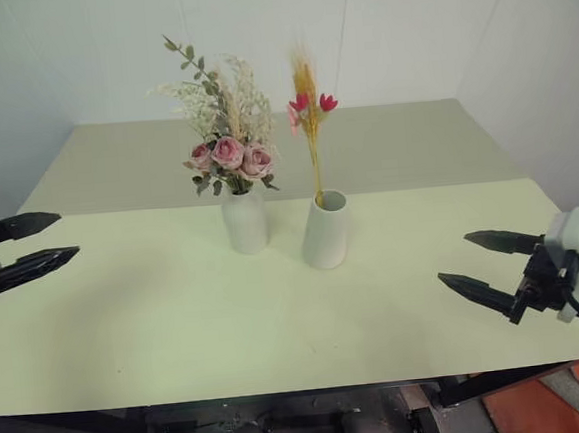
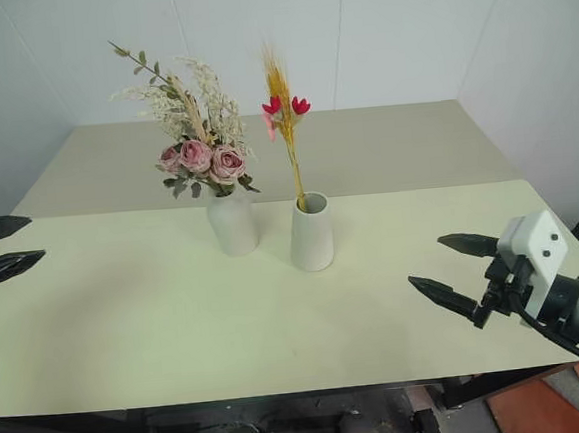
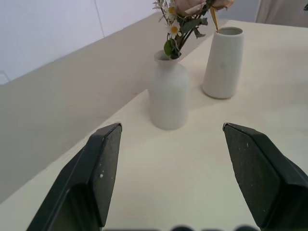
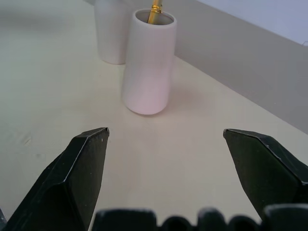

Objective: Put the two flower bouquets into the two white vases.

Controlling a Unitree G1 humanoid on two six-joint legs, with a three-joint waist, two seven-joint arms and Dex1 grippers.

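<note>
Two white vases stand side by side at the middle of the pale table (image 1: 158, 327). The bottle-shaped vase (image 1: 245, 220) holds the bushy bouquet of pink roses, white sprigs and green leaves (image 1: 225, 141). To its right, the tapered wide-mouthed vase (image 1: 326, 230) holds the thin yellow-stemmed bouquet with pink-red blossoms (image 1: 308, 110). My left gripper (image 1: 49, 240) hovers open at the table's far left edge, well away from the vases, nothing between its fingers. My right gripper (image 1: 466, 261) is open and empty near the table's front right corner.
White walls close the table in at the back and right. A darker beige strip (image 1: 384, 144) of tabletop runs behind the vases. Orange floor (image 1: 545, 407) shows below the front right edge.
</note>
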